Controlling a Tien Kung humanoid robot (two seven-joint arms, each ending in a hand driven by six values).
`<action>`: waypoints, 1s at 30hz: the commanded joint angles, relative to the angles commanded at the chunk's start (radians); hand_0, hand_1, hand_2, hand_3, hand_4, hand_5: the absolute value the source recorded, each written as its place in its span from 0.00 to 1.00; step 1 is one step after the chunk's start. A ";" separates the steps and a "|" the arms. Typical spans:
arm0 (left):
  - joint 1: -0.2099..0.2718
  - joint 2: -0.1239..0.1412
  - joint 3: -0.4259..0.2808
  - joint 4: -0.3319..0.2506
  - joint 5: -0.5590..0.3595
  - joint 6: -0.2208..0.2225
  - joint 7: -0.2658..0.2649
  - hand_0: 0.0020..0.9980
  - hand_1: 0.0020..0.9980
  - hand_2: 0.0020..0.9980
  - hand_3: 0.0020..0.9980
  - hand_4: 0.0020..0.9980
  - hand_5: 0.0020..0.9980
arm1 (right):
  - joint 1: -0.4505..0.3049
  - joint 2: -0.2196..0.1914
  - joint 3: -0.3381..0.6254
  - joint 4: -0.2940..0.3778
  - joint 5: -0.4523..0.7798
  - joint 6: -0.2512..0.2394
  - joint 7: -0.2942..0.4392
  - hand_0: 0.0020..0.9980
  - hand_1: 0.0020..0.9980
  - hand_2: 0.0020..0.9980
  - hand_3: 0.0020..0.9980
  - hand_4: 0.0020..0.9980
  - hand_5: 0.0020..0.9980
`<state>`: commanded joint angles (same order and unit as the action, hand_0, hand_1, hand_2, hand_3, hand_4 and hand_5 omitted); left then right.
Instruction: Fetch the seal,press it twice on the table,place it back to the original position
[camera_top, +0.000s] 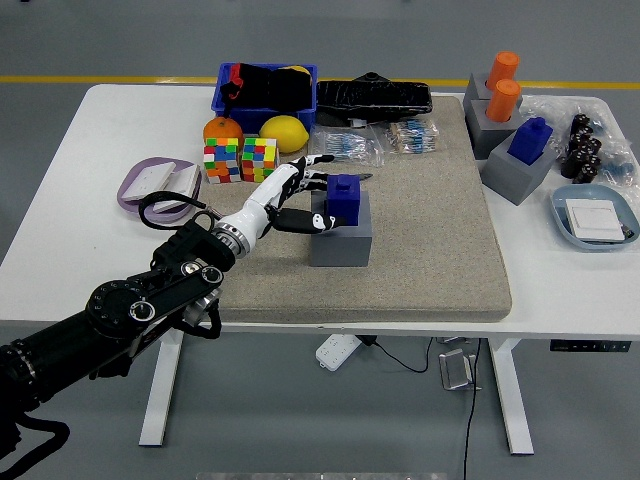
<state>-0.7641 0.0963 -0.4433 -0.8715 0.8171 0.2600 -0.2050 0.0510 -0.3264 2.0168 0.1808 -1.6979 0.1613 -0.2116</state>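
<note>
The blue seal (345, 199) sits in its grey block holder (341, 236) at the centre of the frame, on the grey mat (440, 240) covering the worktop (60, 190). The left hand (292, 193) reaches in from the lower left, its fingers spread at the seal's left side, thumb near its base, not clearly gripping it.

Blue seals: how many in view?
2. One blue seal sits on the gray block mid-mat, with the left hand at it; the other blue seal sits on a gray block at the mat's right edge.
</note>
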 joint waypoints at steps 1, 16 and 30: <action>0.000 -0.002 0.001 0.000 -0.002 0.001 -0.001 0.85 0.76 0.74 0.89 0.92 0.00 | 0.000 0.000 -0.001 0.000 0.001 0.000 0.000 0.87 0.73 0.71 0.72 0.83 0.51; -0.010 -0.027 0.001 0.010 -0.015 0.022 -0.022 0.84 0.77 0.74 0.88 0.91 0.00 | 0.002 -0.001 -0.008 0.002 0.007 0.000 0.000 0.87 0.73 0.71 0.72 0.83 0.51; -0.027 -0.048 0.019 0.034 -0.004 0.037 -0.018 0.84 0.74 0.70 0.86 0.87 0.00 | 0.005 -0.004 -0.015 0.003 0.012 0.001 0.000 0.87 0.73 0.71 0.72 0.83 0.51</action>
<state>-0.7910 0.0486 -0.4238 -0.8379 0.8133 0.2971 -0.2230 0.0562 -0.3302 2.0019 0.1838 -1.6858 0.1621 -0.2113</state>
